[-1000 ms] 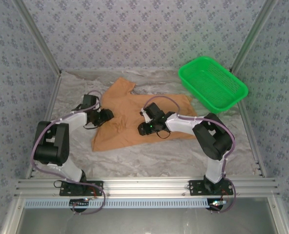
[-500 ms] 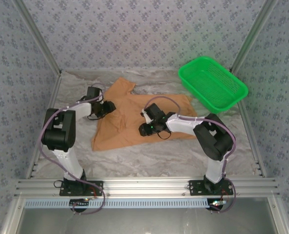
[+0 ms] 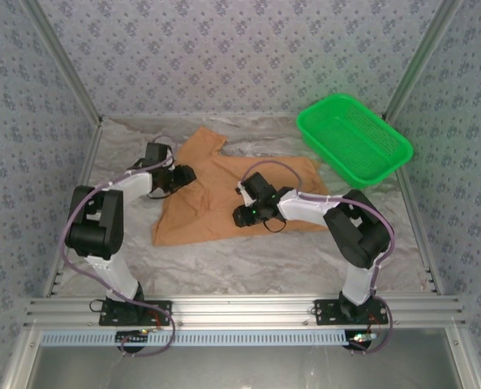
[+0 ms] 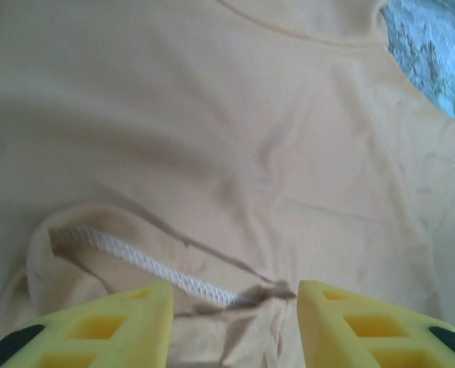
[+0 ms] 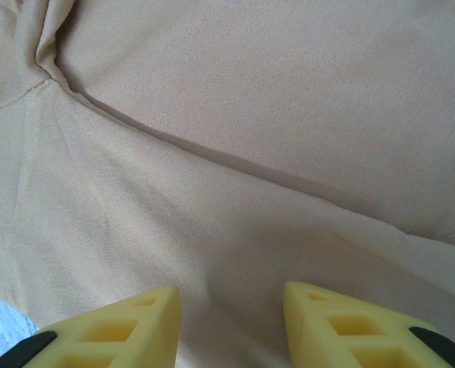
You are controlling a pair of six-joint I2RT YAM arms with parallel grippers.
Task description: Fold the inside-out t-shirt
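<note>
On the table (image 3: 248,263), near its middle, treat the spread, wrinkled inside-out t-shirt (image 3: 208,212) as light, limp and quick to bunch, pinching at the white-stitched seam (image 4: 150,264) beneath the parted, empty left gripper (image 4: 235,295) rather than the plain cloth beneath the equally parted right gripper (image 5: 231,299).

The left arm (image 3: 94,231) stood up from its base, folded at the elbow and reached forward, its wrist turned so that the left hand (image 3: 183,175) pointed right, toward the middle of the table. Its yellow fingers (image 4: 127,314) stood apart with a clear gap between them. The right arm (image 3: 313,204) bent at its elbow and stretched left, held low. The right hand (image 3: 242,217) pointed left, its fingers (image 5: 120,322) likewise parted, gripping nothing.
</note>
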